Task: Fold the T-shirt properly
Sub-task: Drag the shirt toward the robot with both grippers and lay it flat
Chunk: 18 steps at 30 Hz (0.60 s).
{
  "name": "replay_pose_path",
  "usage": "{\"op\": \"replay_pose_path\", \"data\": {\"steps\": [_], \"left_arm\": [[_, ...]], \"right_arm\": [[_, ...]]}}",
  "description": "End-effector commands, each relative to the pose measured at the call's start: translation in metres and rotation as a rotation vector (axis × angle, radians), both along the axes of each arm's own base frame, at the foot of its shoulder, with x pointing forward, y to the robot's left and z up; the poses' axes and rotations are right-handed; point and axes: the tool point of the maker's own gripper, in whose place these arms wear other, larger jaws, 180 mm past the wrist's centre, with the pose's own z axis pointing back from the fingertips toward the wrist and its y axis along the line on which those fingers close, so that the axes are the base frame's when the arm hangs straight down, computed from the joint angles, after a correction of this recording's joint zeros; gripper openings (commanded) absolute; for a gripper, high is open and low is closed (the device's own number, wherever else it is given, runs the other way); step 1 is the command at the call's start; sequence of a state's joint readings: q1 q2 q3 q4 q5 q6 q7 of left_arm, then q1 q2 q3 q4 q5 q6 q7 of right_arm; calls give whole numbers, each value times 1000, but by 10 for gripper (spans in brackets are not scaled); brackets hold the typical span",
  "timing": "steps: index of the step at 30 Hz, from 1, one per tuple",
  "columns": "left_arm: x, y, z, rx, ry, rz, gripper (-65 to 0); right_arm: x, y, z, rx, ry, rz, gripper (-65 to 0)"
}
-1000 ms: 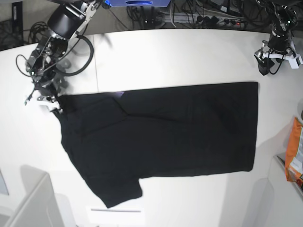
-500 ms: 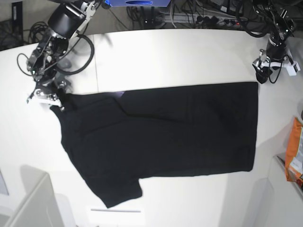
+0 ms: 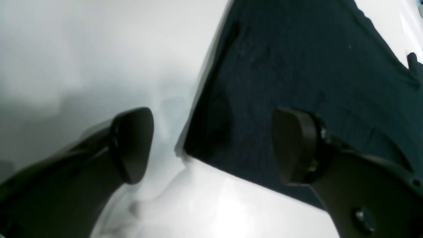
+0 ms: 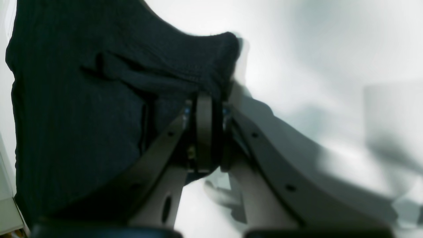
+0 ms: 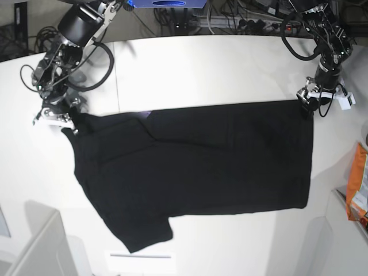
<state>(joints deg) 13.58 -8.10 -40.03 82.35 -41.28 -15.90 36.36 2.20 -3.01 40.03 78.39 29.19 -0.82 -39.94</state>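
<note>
Early stage: T-shirt (image 5: 201,167) lay spread flat mid-frame on white table (image 5: 190,69), nearly unfolded. Right gripper (image 4: 205,132) clamped on upper-left shoulder; left gripper (image 3: 211,145) spread wide over upper-right hem corner. All folds prob. remaining.

T-shirt (image 5: 201,172): large, black, short-sleeved, plain side up. Lies spread flat across the white surface (image 5: 201,69), hem edge toward base-view right, one sleeve pointing toward the lower left, a fold crease near the collar
</note>
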Motion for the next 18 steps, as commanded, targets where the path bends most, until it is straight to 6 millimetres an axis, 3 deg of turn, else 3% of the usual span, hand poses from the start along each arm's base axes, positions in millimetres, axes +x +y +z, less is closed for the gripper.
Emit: {"op": "replay_pose_path", "data": {"steps": [1,6,8,12,16,18], "left_arm": [[-4,-9,-9,-14,51,-33,-110],[6,-23,-10,-26,43,-71,-112],[7,-24,-10,-28,44,-75,-143],[9,-23,-8,-25,39,-75,-364],[11,-22,-7,-21,35,-76,-647],[11,-22,-6,-17,35,-78,-650]], "right_arm": [[-5,3,-4,12,39,15,-650],[-4,3,-3,12,38,15,-650],[-4,3,-3,12,38,15,-650],[-5,3,-4,12,39,15,-650],[-6,3,-4,11,40,14,-650],[-6,2,-4,10,40,14,-650]]}}
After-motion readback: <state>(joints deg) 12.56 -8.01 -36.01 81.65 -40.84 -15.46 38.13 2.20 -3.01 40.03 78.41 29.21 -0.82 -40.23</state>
